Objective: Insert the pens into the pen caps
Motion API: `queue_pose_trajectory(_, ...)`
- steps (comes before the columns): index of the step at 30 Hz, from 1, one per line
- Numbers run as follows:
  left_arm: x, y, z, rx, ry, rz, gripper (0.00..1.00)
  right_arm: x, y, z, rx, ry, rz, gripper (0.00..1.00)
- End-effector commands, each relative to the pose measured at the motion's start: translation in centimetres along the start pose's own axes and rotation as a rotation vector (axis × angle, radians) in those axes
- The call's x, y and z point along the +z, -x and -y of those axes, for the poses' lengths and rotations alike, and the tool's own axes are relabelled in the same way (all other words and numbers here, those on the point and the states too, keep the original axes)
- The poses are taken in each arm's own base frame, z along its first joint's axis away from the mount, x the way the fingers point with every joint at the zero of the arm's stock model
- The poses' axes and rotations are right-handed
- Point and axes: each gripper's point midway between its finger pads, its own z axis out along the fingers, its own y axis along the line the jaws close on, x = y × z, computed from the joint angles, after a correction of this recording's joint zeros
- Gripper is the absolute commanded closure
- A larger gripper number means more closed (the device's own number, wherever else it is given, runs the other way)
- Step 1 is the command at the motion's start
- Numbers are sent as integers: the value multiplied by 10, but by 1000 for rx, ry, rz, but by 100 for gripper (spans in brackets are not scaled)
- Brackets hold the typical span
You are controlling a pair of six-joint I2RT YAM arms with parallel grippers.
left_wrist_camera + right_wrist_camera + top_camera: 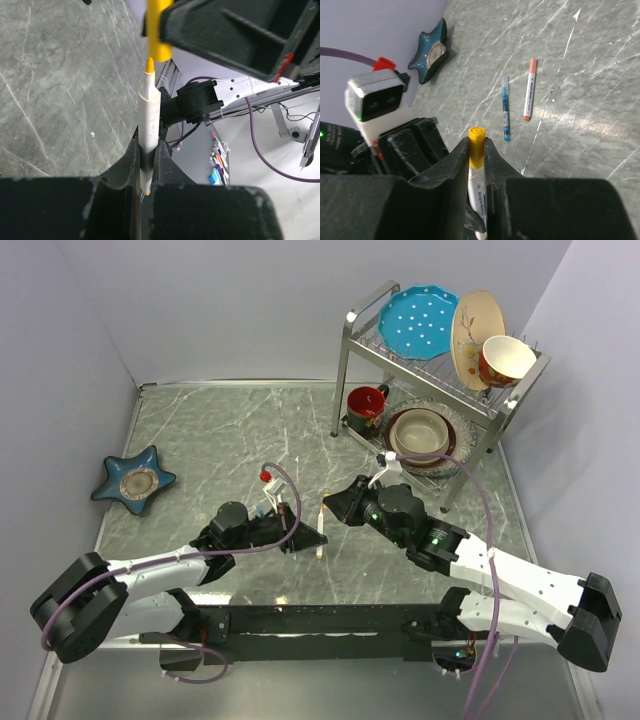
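Both arms are stretched well above the desk (200,430) toward its middle, with the wrists turned inward so that the hands meet. The left hand (148,155) is closed tight on a white pen (149,115), whose orange tip is aimed at the yellow cap (159,30) and stops just short of it. That cap is pinched in the narrowly set right hand (476,150). A teal pen (505,107) and a second white pen (530,90) are seen lying side by side on the desk.

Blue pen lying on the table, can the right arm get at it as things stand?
Probably not yet. The blue pen lies uncovered beside the orange-capped pen, but the right gripper is shut on the yellow cap, so it looks occupied until that is released.
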Motion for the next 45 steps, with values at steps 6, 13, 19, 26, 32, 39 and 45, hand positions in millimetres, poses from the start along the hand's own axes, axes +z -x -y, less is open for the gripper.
queue_pose_trajectory(6,12,2,20,78,-89,-47,99,-5,26,-9,1,-33,71,100)
queue_pose_trajectory(13,13,2,23,86,-91,-49,99,-5,22,-7,-2,-36,61,100)
queue_pose_trajectory(19,15,2,20,85,-83,-50,99,-12,21,-4,8,-29,67,100)
queue_pose_trajectory(26,17,3,18,82,-72,-55,99,-12,16,-5,-6,-16,44,100)
queue_pose_trajectory(32,17,5,17,101,-53,-52,99,-9,5,-3,-14,-23,15,100)
queue_pose_trajectory(39,15,7,18,105,-49,-39,99,-13,-6,1,-37,-40,0,100)
queue_pose_trajectory(45,15,8,19,110,-49,-39,99,-15,-13,7,-66,-56,-8,100)
